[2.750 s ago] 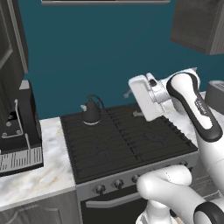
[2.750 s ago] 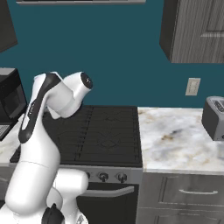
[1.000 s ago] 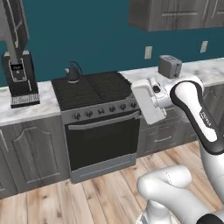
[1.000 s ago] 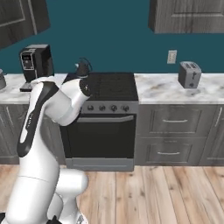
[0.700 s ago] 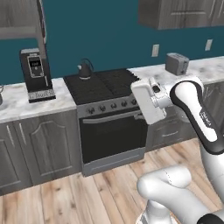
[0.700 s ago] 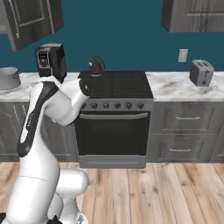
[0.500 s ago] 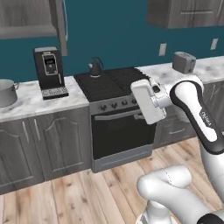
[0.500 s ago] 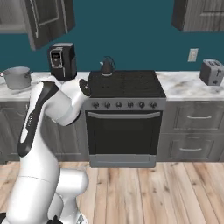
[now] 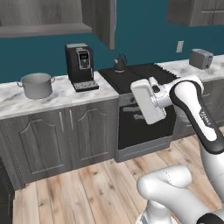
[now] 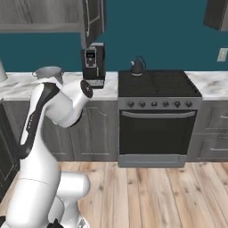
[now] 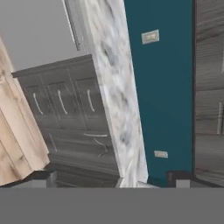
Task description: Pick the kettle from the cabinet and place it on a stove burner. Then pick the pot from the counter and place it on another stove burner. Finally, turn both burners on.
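no readable brand, label or writing on any appliance; the black coffee machine (image 9: pixel 80 65) carries a small lit panel, too small to read.

white arm folded at the elbow, held high in front of the base, well back from the cabinet fronts, over the pale wood plank floor (image 9: pixel 87 188). the gripper (image 11: pixel 109 177) shows in the hand view as two dark finger tips (image 11: pixel 37 177) at the lower edge, standing wide apart with nothing between them. that view is rolled on its side: a run of white marble-patterned counter (image 11: pixel 114 87) with grey lower cabinet doors beside it, teal wall (image 11: pixel 162 78) with two pale outlets beyond.

open floor lies between the base and the dark grey lower cabinet fronts (image 9: pixel 65 135).

the wide grey metal stockpot (image 9: pixel 36 84) with two side loop handles stands upright on the counter, left of the coffee machine and apart from it, set back from the counter's front edge. to the right of the coffee machine is the flat black cooktop with grates (image 10: pixel 156 82), dark round knobs (image 10: pixel 156 103) in a row on its front, oven door below. the small dark grey conical kettle (image 10: pixel 137 67) with looping black handle sits on the rear left burner, near the wall.

further right, a grey toaster (image 9: pixel 201 58) sits on the counter. above, the dark grey wood-grain wall cabinet (image 9: pixel 48 17) has its door (image 10: pixel 92 20) swung open over the coffee machine.
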Controlling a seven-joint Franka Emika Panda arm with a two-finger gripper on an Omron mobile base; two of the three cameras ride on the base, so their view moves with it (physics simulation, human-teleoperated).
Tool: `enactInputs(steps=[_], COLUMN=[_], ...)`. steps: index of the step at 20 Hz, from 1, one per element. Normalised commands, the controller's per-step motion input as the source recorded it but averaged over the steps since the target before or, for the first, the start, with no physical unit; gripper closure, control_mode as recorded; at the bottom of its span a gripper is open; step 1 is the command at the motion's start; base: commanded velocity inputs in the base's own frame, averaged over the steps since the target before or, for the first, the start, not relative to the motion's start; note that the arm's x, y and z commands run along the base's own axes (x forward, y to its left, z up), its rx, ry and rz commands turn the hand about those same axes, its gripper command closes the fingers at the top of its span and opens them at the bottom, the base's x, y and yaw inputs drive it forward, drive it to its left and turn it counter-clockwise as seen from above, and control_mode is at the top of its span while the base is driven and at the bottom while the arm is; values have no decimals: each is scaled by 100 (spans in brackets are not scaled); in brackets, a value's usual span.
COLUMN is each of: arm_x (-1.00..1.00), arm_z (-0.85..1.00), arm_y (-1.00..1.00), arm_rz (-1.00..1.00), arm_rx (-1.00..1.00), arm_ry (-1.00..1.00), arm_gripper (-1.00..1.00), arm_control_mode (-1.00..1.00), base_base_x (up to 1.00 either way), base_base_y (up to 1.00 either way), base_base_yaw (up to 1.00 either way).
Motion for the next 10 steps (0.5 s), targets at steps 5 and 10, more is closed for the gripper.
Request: enactInputs(steps=[5,10], arm_x=[0,0], arm_z=[0,0], arm_y=[0,0], arm_rz=[0,0], arm_rx=[0,0], arm_ry=[0,0], arm_gripper=[-100,-100], arm_control_mode=[100,100], base_base_x=[-48,-25], base_base_y=[69,72], base_base_yaw=[0,-2])
